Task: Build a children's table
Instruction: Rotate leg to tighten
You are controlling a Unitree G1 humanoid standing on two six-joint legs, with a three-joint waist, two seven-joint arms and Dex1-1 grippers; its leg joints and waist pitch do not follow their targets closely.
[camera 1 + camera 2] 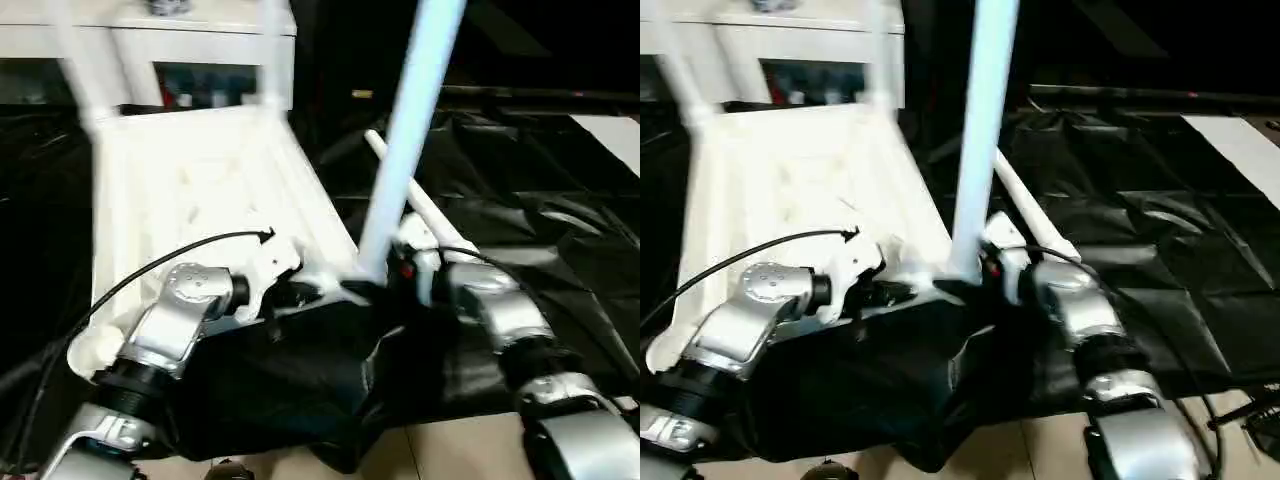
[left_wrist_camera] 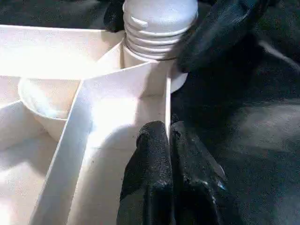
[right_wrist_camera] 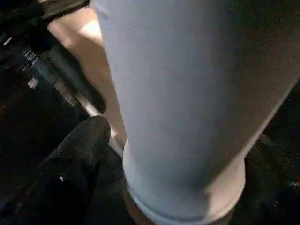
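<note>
Upright leg (image 1: 405, 140): upper end cut off by the frame's top edge. Right gripper (image 1: 400, 262): fingers hidden behind that leg's base. Table top (image 1: 790, 190): far legs blurred, likewise cropped above.

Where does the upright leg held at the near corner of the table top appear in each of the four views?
Left eye: upright leg, right of centre.
Right eye: centre.
Left wrist: threaded end above corner socket.
Right wrist: the big tube.
Shared landmark: that socket.
</note>
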